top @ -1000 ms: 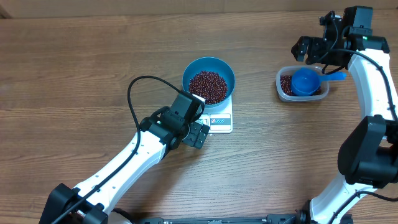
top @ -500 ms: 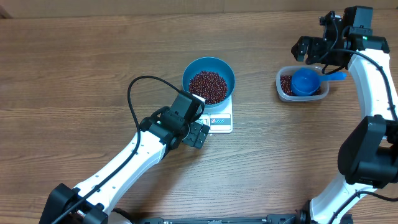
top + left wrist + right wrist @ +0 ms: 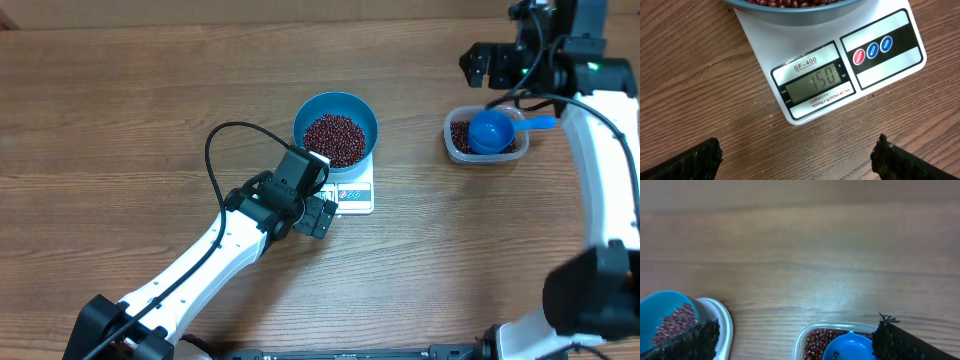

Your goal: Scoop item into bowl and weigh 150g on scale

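Red-brown beans (image 3: 334, 138) are lying heaped in the blue bowl (image 3: 305, 118), which is sitting on the white scale (image 3: 357, 196) in the middle of the bench (image 3: 120, 100). Its display (image 3: 814, 86) is showing 150, so the weighing is looking done, with nothing obvious left. Spare beans are sitting in the clear tub (image 3: 452, 141) to the right, with the blue scoop (image 3: 489, 131) resting on them. The left gripper (image 3: 797, 162) is hovering low just before the scale's display edge, jaws wide and empty. The right gripper (image 3: 796, 332) is hanging raised behind the tub, also spread wide, holding nothing.
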Tool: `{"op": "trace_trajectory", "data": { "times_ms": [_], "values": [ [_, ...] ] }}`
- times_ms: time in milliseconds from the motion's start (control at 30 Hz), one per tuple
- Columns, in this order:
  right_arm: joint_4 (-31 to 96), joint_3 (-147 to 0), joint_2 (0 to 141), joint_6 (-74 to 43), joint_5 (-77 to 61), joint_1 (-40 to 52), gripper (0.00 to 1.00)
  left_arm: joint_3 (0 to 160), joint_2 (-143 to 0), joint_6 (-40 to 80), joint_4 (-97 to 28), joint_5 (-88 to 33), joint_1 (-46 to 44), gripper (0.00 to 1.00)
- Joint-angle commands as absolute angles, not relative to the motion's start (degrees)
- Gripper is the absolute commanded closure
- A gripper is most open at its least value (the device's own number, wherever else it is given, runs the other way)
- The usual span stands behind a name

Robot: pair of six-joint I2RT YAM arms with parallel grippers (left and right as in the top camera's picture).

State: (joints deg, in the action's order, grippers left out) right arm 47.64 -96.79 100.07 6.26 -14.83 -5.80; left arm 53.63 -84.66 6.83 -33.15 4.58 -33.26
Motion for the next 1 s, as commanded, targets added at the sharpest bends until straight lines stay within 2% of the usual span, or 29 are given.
{"op": "trace_trajectory", "data": {
  "times_ms": [0, 500, 967],
  "values": [
    [47.48, -98.32, 93.38, 6.63, -15.11, -5.85, 0.0, 53.52, -84.62, 5.76, -32.93, 5.06, -33.01, 0.0],
    [47.51, -95.29, 75.68, 6.63, -15.11, -5.85, 0.0, 53.52, -84.62, 5.74, -32.93, 5.06, -33.01, 0.0],
    [48.45, -73.73, 72.36, 6.85, -14.76, -5.85, 0.0, 53.52, -84.62, 5.76, -32.95, 5.06, -33.01, 0.0]
  ]
}}
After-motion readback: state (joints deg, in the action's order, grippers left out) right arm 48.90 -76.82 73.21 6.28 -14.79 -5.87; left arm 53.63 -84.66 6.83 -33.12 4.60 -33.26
